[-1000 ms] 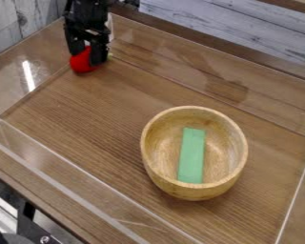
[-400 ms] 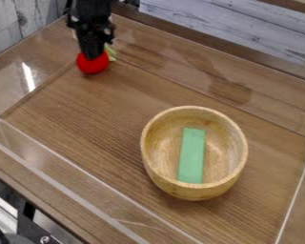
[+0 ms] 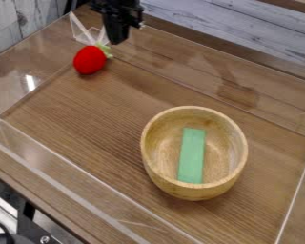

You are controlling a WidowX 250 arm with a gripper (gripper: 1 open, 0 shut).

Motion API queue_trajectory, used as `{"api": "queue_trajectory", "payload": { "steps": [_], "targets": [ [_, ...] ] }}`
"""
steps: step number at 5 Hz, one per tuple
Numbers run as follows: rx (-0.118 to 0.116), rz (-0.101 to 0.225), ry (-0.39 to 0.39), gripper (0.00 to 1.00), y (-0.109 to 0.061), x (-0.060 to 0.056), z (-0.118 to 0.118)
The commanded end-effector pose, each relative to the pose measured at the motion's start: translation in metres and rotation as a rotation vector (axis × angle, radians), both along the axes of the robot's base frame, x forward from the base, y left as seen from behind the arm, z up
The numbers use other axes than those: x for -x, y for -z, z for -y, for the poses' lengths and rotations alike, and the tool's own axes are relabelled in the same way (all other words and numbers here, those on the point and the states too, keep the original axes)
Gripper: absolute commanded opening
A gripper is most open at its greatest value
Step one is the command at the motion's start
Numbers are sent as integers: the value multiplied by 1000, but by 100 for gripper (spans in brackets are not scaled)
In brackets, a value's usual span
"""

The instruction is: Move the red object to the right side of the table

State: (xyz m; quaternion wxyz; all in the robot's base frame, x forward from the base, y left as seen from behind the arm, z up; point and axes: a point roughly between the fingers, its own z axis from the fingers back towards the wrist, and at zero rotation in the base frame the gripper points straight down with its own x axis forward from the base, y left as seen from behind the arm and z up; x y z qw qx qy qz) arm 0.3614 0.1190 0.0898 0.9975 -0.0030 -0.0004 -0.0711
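Note:
The red object [image 3: 89,60], a small strawberry-like toy, lies on the table [image 3: 104,133] at the far left. Its green leafy top points up and to the right, toward my gripper. My gripper [image 3: 113,40] hangs pointing down, just above and to the right of the toy. Its fingers are shut and the red body is outside them. I cannot tell whether the fingertips touch the green top.
A round wooden bowl [image 3: 152,145] with a flat green block [image 3: 193,154] inside stands at the front right. Clear acrylic walls [image 3: 28,52] edge the tabletop. Grey planks run behind the far wall.
The gripper was open around the toy; it closed, then rose and moved right. The toy only shifted slightly to the right and tipped, staying on the table.

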Motion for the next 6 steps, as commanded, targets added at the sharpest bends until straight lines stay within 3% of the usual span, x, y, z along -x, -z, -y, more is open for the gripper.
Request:
{"api": "queue_trajectory", "payload": {
  "steps": [1, 4, 6],
  "targets": [
    [-21, 86, -3, 100, -26, -13, -1],
    [-48, 30, -101, 100, 10, -13, -66],
    [-58, -26, -139, 100, 37, -12, -86]
  ]
}}
